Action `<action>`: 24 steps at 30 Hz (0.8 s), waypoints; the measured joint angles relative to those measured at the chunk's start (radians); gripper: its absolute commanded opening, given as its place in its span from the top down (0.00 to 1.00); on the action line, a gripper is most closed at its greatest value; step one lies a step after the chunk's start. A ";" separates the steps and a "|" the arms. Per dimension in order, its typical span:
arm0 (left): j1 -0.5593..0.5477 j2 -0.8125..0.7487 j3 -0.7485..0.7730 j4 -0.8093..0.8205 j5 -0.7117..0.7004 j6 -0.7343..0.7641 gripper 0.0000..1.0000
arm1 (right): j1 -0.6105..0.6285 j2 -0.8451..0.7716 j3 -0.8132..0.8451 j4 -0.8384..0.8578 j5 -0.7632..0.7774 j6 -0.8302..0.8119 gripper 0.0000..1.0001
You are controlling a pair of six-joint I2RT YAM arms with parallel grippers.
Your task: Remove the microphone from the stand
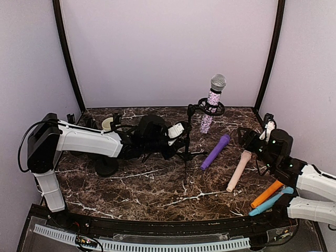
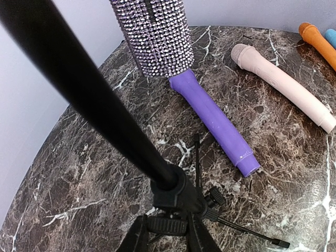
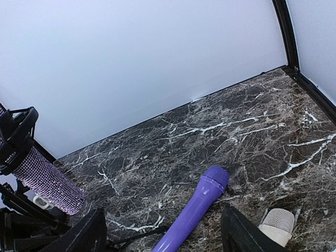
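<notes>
A sparkly purple microphone (image 1: pixel 211 107) with a silver head stands tilted in the clip of a black tripod stand (image 1: pixel 187 137) at the middle back. It also shows in the left wrist view (image 2: pixel 155 37) and the right wrist view (image 3: pixel 47 181). My left gripper (image 1: pixel 178 137) is low on the stand, its fingers (image 2: pixel 131 241) shut either side of the ribbed collar under the tripod hub (image 2: pixel 176 191). My right gripper (image 1: pixel 248 137) is open and empty (image 3: pixel 165 236), to the right of the stand and apart from the microphone.
A purple microphone (image 1: pixel 215 152) and a pink one (image 1: pixel 239 170) lie right of the stand. An orange one (image 1: pixel 266 194) and a blue one (image 1: pixel 270 206) lie at the front right. A black round object (image 1: pixel 106 165) sits under the left arm. Tripod legs (image 2: pixel 252 233) spread over the marble.
</notes>
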 measured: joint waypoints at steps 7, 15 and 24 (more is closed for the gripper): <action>0.000 0.000 0.000 0.000 0.002 0.001 0.74 | -0.004 -0.015 -0.003 -0.006 0.000 0.001 0.25; 0.000 0.000 0.000 0.000 0.002 0.008 0.67 | -0.005 -0.027 -0.004 -0.015 0.000 0.004 0.25; 0.000 0.001 0.001 0.000 0.002 0.010 0.73 | -0.009 -0.028 -0.004 -0.022 0.000 0.004 0.25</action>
